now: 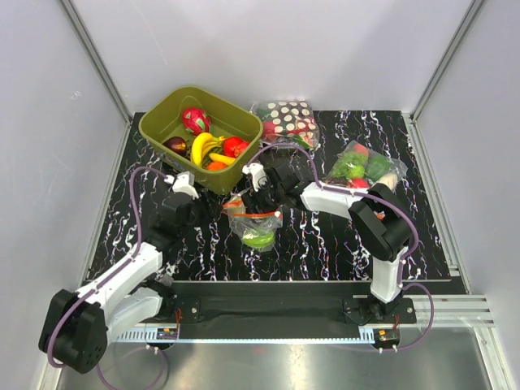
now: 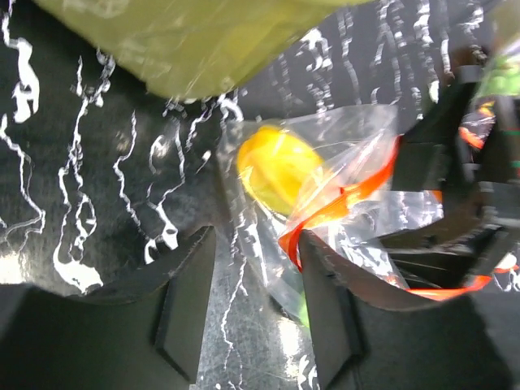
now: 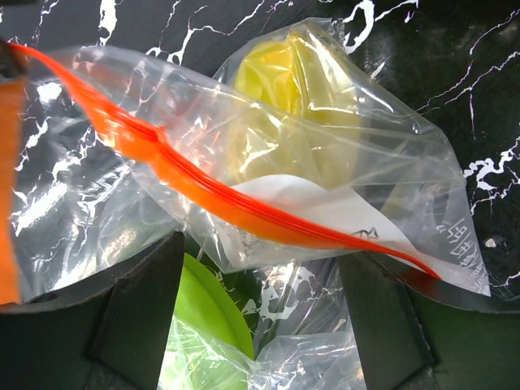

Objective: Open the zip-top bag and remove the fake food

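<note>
Black marbled table (image 1: pixel 325 244) is carrying the zip-top bag (image 1: pixel 256 221) at centre, between the left gripper (image 1: pixel 213 208) and the right gripper (image 1: pixel 260 201). Either is risking a pinch on loose film instead of the zip strip, though the seal is already open. Behind, the green bin (image 1: pixel 154 122) is holding a banana (image 1: pixel 203 148) and a dragon fruit (image 1: pixel 195 119).

Left wrist: fingers (image 2: pixel 183 313) are standing apart, with the orange strip (image 2: pixel 349 195) touching one. A yellow piece (image 2: pixel 276 166) of fake food is sitting inside.

Right wrist: fingers (image 3: pixel 134 317) are standing apart and unclamped, with film lying between them and a green piece (image 3: pixel 207 313) showing below
</note>
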Robot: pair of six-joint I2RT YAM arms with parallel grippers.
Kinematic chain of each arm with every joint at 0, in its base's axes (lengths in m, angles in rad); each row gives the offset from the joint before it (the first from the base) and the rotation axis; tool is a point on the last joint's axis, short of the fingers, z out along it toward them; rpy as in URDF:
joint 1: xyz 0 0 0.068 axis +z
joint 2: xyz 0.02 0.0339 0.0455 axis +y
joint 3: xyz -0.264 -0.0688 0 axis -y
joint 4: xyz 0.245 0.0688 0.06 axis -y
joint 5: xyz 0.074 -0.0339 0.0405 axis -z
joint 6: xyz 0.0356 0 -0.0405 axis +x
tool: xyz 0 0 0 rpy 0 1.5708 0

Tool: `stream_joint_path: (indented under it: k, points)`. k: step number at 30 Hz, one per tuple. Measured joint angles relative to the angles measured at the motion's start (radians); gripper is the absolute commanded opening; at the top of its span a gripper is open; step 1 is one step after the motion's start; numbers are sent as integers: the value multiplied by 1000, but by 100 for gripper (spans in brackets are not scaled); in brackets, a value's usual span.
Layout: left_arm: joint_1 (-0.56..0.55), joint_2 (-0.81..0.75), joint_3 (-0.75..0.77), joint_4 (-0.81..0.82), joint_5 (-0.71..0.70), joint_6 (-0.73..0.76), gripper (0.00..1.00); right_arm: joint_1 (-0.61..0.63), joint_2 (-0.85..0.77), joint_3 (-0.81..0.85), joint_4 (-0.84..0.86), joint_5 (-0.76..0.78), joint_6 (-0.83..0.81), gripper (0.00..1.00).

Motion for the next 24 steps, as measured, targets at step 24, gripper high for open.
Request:
stream_joint_path:
  k: [24]
  points:
    - [53,-395,-225,95,-54,-97,69,1,-1,-3,-10,21,5,83]
